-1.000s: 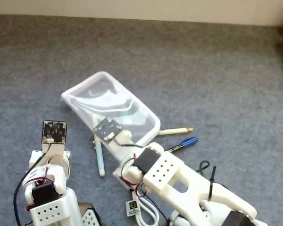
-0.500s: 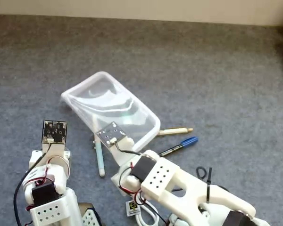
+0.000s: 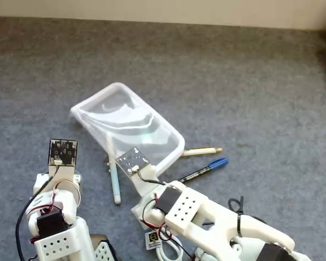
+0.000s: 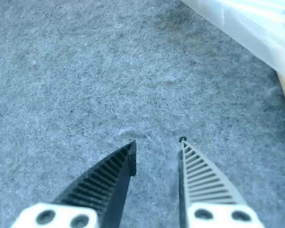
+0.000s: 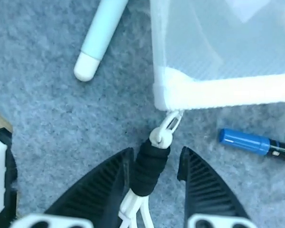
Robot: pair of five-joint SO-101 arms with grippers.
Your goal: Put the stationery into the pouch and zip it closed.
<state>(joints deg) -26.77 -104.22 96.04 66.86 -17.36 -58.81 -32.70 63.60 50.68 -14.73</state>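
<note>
1. Right gripper (image 5: 156,149), lower centre of the right wrist frame: jaws part open, standing either side of the black-wrapped zip pull (image 5: 151,166). One finger looks to touch the wrap and a sliver of gap shows at the other. Judged not clamped.
2. The pull hangs by a white link from a corner of the pouch (image 5: 218,61), which takes the upper right of that frame. In the high view the pouch (image 3: 125,119) lies slantwise, left of centre.
3. The stationery is all outside the pouch.
   - The light blue pen (image 5: 102,33) is at upper left, beside the pouch edge.
   - The blue pen (image 5: 244,141) is at mid right, near the pull.
   - In the high view a beige pen (image 3: 201,151) lies just above the blue one.
4. Left gripper (image 4: 157,141), lower centre of its frame: jaws open, holding nothing, over bare grey carpet (image 4: 61,71).
5. Judgement: the step in hand is taking the pull to work the zip. I cannot tell whether the zip is open or shut.
6. To do it well:
   - Close fully on the black wrap, not on the thin white link.
   - Draw along the line of the white zip band, kept low.
   - The pouch looks light and will likely drag along, so pinning its far end with the left gripper would help.
</note>
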